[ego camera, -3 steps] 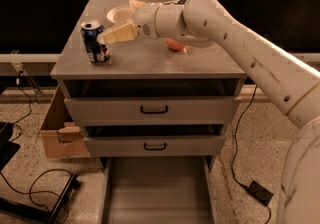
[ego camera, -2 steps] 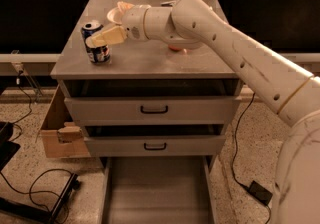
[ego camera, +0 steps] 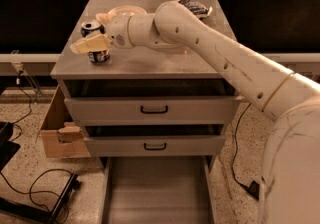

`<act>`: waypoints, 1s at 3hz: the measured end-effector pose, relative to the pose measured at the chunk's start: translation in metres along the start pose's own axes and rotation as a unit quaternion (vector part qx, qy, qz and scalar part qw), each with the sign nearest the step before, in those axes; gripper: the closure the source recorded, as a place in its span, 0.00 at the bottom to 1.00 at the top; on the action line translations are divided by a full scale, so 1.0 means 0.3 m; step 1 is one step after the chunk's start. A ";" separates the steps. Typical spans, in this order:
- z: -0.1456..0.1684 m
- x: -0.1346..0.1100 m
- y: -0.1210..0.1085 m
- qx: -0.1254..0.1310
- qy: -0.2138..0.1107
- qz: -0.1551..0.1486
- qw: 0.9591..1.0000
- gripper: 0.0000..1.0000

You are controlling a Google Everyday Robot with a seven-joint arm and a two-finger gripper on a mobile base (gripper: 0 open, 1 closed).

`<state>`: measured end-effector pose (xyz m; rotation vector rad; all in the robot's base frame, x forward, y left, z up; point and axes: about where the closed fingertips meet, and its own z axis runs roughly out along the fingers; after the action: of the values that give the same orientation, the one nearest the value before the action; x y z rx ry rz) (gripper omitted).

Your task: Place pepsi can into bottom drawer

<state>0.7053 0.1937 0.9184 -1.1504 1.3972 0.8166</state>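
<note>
Half of the pepsi can [ego camera: 99,56] is all I get to see. Its silver top pokes out above and a strip of blue label shows below, while the gripper [ego camera: 90,41] lies right across its middle. Whether the gripper has actually clamped the can, I cannot tell from here.

The can stands upright at the front left corner of the grey cabinet top [ego camera: 150,65]. The white arm [ego camera: 225,63] sweeps in from the right and runs off the lower right edge, covering much of the top's rear. A pale plate [ego camera: 121,11] peeks out behind the wrist, and a snack bag [ego camera: 196,8] is half hidden by the arm at the back.

Down below, the bottom drawer [ego camera: 155,193] stands pulled out, its flat grey floor cut off at the bottom edge. Above it sit two drawers with black handles [ego camera: 154,110]. A cardboard box [ego camera: 60,140] sits to the left of the cabinet.

A second ago the gripper hung just right of the can, its fingertips already reaching over the can's right edge. Now it has swung left onto the can, which has not moved.
</note>
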 end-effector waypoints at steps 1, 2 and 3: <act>0.044 0.021 0.023 -0.008 0.003 0.004 1.000 0.41; 0.076 0.048 0.020 -0.009 0.009 0.009 1.000 0.64; 0.008 -0.026 0.000 -0.004 -0.009 -0.008 1.000 0.88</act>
<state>0.7055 0.1974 0.9257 -1.1569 1.3702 0.8207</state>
